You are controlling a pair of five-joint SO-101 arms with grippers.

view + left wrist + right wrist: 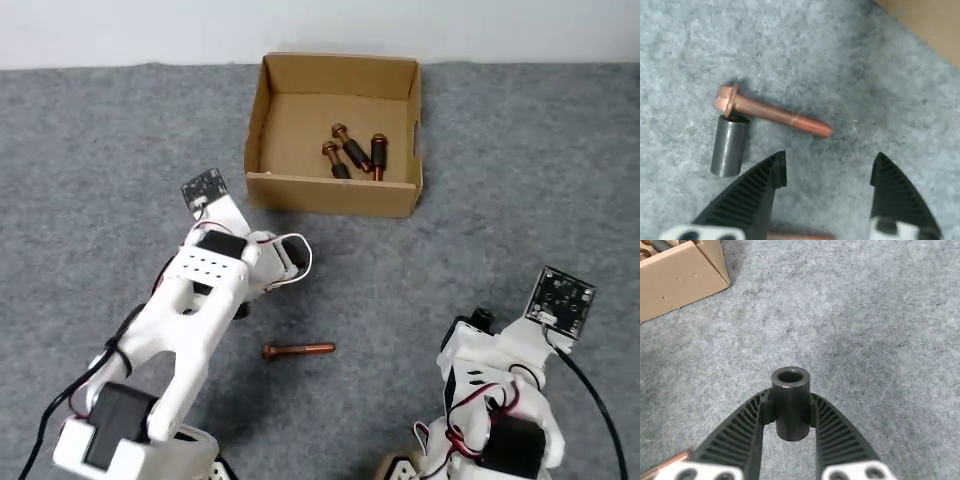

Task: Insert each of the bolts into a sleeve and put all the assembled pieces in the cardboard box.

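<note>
Three assembled pieces [352,152] lay in the box [330,195], so the job looked a little over half done. The right hand [790,401] was clamped on an upright sleeve [790,415] whose bore was empty. The left hand [831,157] hung released above a bolt [772,112] and a second sleeve [730,147], which lay on the table [880,75] with the bolt's head just beside the sleeve's end. Another bolt [298,349] lay loose between the two arms. Two pairs apparently remained to be joined and boxed.
</note>
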